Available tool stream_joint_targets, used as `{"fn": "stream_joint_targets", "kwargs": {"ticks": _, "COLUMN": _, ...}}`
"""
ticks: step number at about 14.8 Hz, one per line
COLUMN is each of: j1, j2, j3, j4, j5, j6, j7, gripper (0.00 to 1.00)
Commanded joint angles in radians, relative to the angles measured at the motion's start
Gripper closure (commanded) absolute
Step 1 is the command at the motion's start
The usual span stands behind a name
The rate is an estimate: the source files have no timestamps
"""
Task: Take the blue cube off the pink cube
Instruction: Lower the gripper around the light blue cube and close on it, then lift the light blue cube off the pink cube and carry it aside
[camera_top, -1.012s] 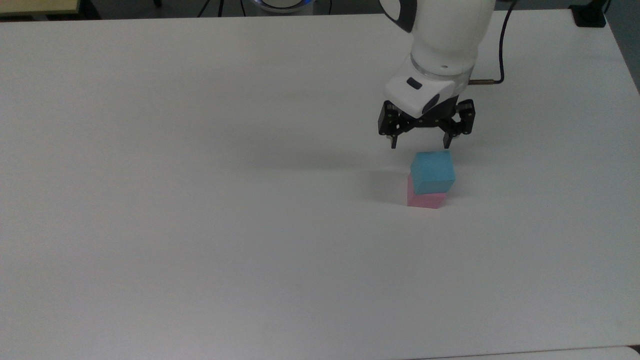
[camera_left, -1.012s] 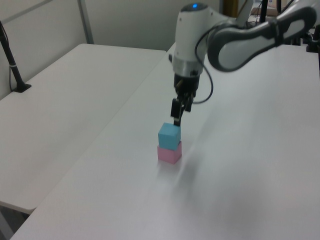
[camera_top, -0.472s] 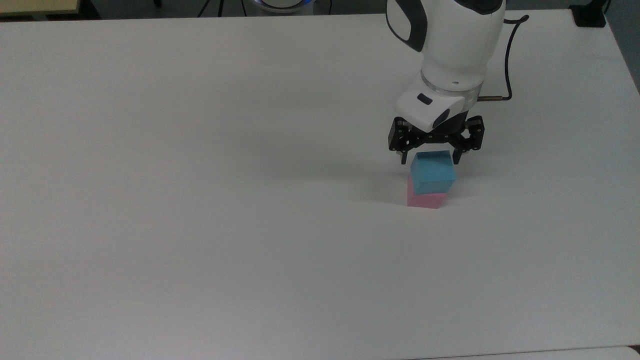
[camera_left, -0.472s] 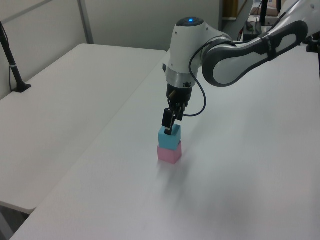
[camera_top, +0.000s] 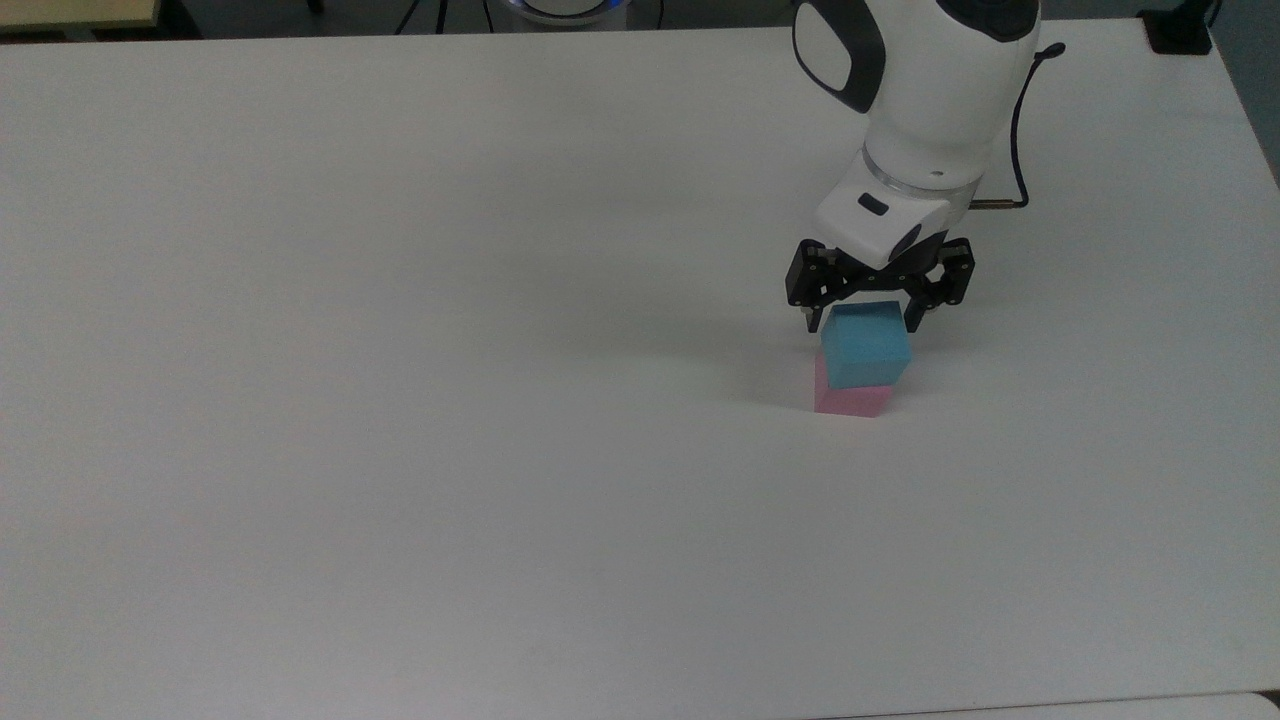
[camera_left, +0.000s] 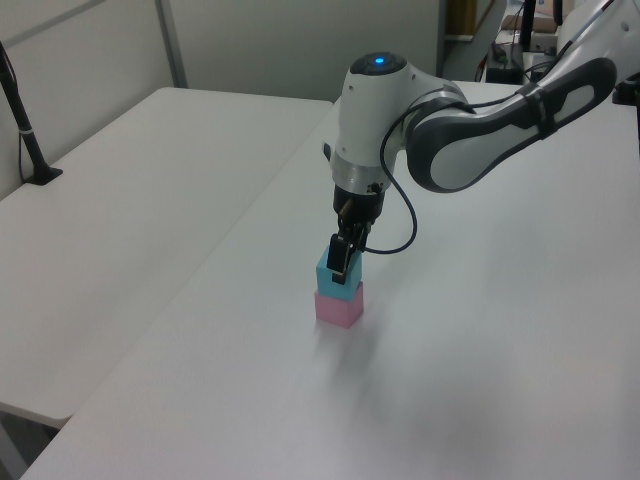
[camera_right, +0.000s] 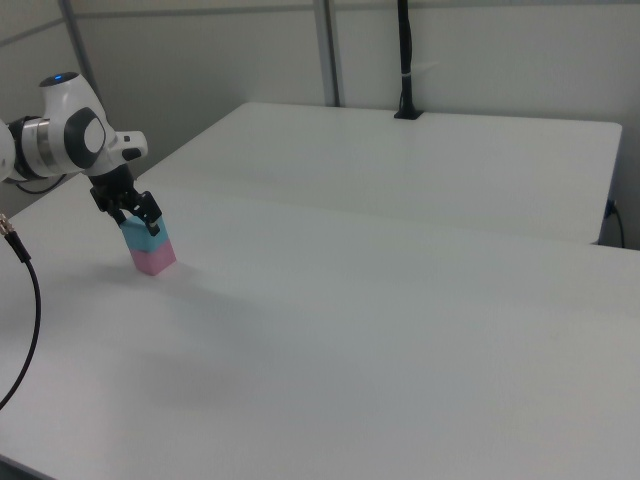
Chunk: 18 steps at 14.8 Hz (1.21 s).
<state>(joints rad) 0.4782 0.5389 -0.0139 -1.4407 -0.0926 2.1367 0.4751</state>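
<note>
In the top view we see the white table (camera_top: 400, 400) with the blue cube (camera_top: 865, 344) stacked on the pink cube (camera_top: 850, 399), toward the top view's right. The blue cube sits turned a little against the pink one, so a strip of pink shows along its near and left edges. The gripper (camera_top: 865, 322) of the white Panda arm (camera_top: 925, 90) points down over the stack, its two black fingers (camera_top: 812, 318) spread wide, one on each side of the blue cube's far top edge. We cannot tell from here whether the tips touch the cube; the jaws stand wider than the cube and hold nothing. A black cable (camera_top: 1020, 130) runs from the wrist.

In the left view we find the stack near the table's middle, the blue cube (camera_left: 340, 276) squarely over the pink cube (camera_left: 339, 306). The gripper (camera_left: 341, 264) reaches down from the arm (camera_left: 470, 130), and a fingertip overlaps the blue cube's upper part. A second table (camera_left: 120, 230) stands beside ours on the left view's left, with a black post (camera_left: 25, 130) on it.

In the right view the stack stands at the right view's left, the blue cube (camera_right: 146, 240) on the pink cube (camera_right: 154, 259). The gripper (camera_right: 138, 222) straddles the blue cube's top, fingers apart. A black pole (camera_right: 405, 60) rises at the far table's edge.
</note>
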Motion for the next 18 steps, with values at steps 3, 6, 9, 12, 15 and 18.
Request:
{"fn": "stream_joint_targets", "kwargs": {"ticks": 3, "j1": 0.002, "j2": -0.023, "j3": -0.017, "j4": 0.014, "j5": -0.024, "j6": -0.003, "j7": -0.021, "gripper": 0.83}}
{"fn": "stream_joint_targets", "kwargs": {"ticks": 6, "j1": -0.032, "j2": -0.057, "j3": -0.028, "j4": 0.014, "j5": -0.009, "j6": -0.061, "j7": -0.087, "gripper": 0.84}}
{"fn": "stream_joint_targets", "kwargs": {"ticks": 9, "j1": -0.111, "j2": -0.065, "j3": -0.028, "j4": 0.005, "j5": -0.016, "j6": -0.07, "j7": -0.212, "gripper": 0.82}}
{"fn": "stream_joint_targets", "kwargs": {"ticks": 12, "j1": -0.271, "j2": -0.051, "j3": -0.028, "j4": -0.012, "j5": -0.016, "j6": -0.063, "j7": -0.422, "gripper": 0.82}}
{"fn": "stream_joint_targets", "kwargs": {"ticks": 15, "j1": -0.345, "j2": -0.024, "j3": -0.028, "j4": -0.041, "j5": -0.024, "j6": -0.048, "j7": -0.502, "gripper": 0.79}}
{"fn": "stream_joint_targets", "kwargs": {"ticks": 18, "j1": -0.403, "j2": 0.016, "j3": -0.028, "j4": -0.041, "j5": -0.026, "j6": 0.009, "j7": -0.509, "gripper": 0.65}}
